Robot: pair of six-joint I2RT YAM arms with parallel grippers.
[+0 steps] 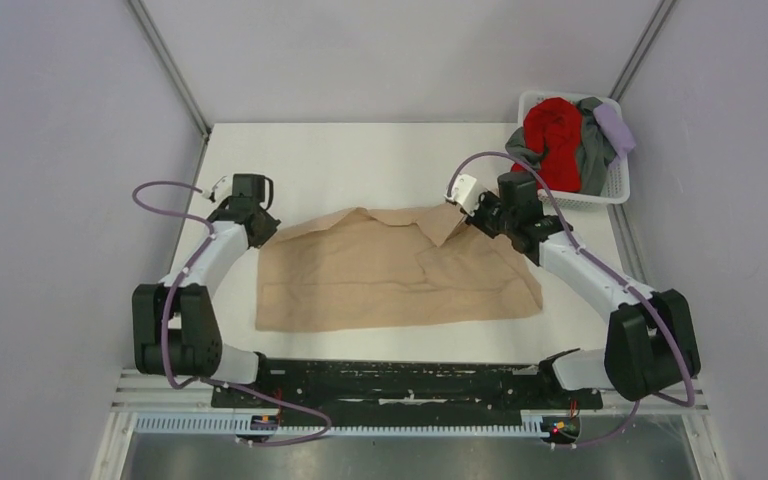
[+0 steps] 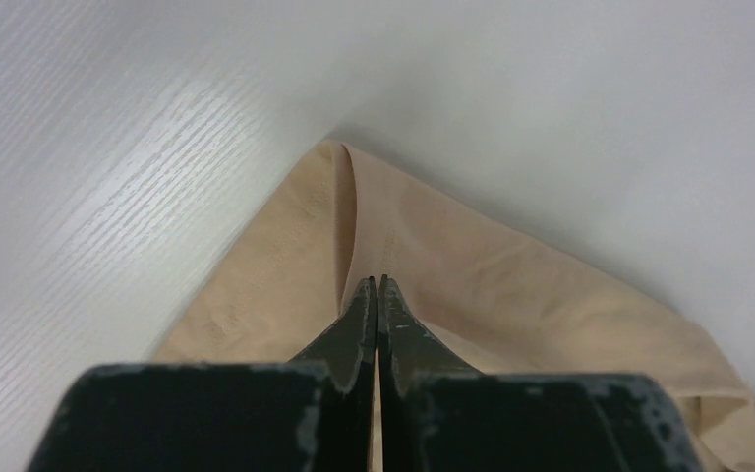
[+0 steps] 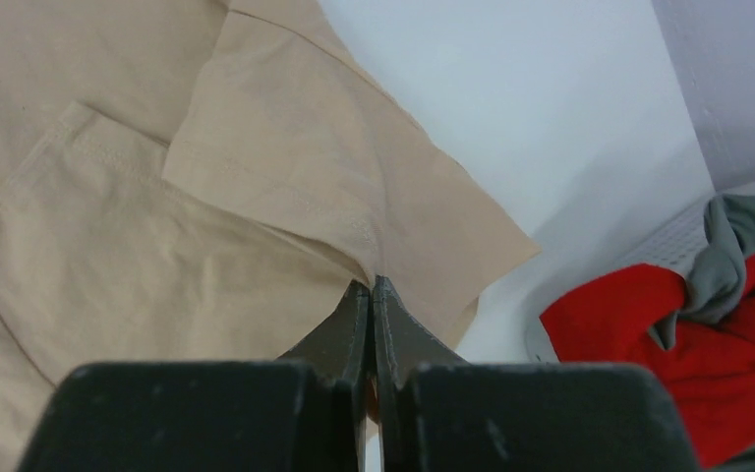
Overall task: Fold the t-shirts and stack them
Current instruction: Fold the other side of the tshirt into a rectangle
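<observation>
Lying spread across the middle of the white table, the tan t-shirt sat between the 2 arms, wrinkled, with a crease running across its right half. The left gripper was at the shirt's far-left corner. In the left wrist view its 2 fingers were pressed together with a ridge of tan cloth drawn up to their tips, so it appeared clamped on the fabric. The right gripper was at the shirt's far-right part. Its fingers were likewise squeezed together on a pinch of tan cloth, where a hemmed flap met the body of the shirt. Both corners were raised a little off the table, while the near hem lay flat.

At the table's far-right corner stood a white lattice basket. It held a red t-shirt, a grey t-shirt and a pale lavender t-shirt, all crumpled together and well apart from the tan one.
</observation>
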